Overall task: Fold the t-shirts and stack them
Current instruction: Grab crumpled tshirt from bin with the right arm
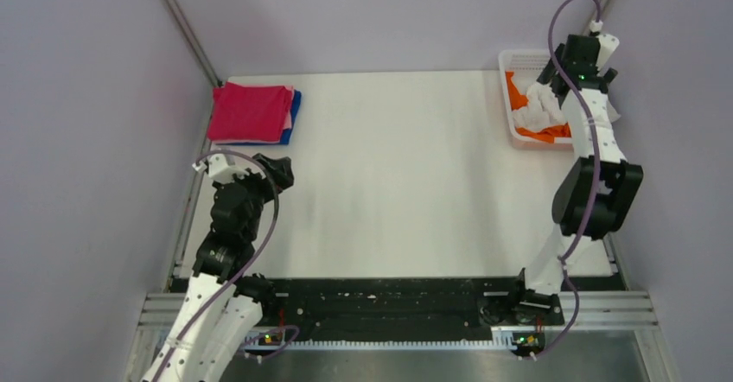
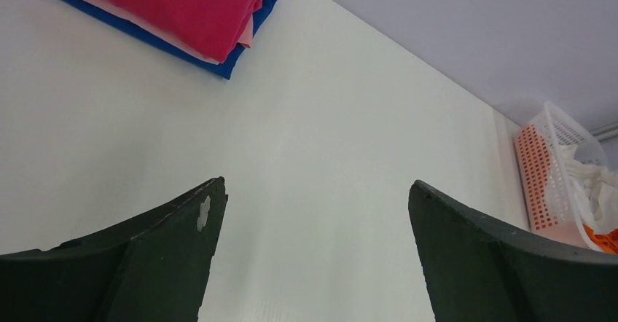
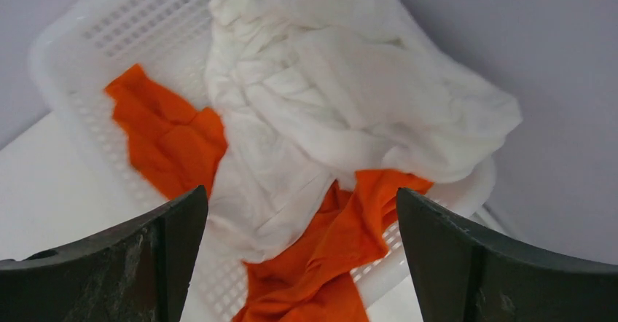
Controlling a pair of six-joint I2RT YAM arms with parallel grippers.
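Walls [image 1: 389, 10] of pale lilac close in the white tabletop [image 1: 415, 166], whose near edge carries a black rail [image 1: 389, 300] on metal framing. The left arm [image 1: 229, 218] hangs over the near-left part of the tabletop, its left jaws wide open and holding nothing. The right arm [image 1: 596, 183] reaches to the far right, its right jaws spread open above the white lattice basket [image 1: 519, 56], gripping nothing. In that basket a crumpled white t-shirt [image 3: 328, 81] lies on top of an orange t-shirt [image 3: 167, 132]. At the far-left corner a folded magenta-red t-shirt [image 1: 249, 112] tops a stack, with a blue t-shirt [image 1: 296, 110] at the bottom and a pale pink layer [image 2: 246, 34] between them.
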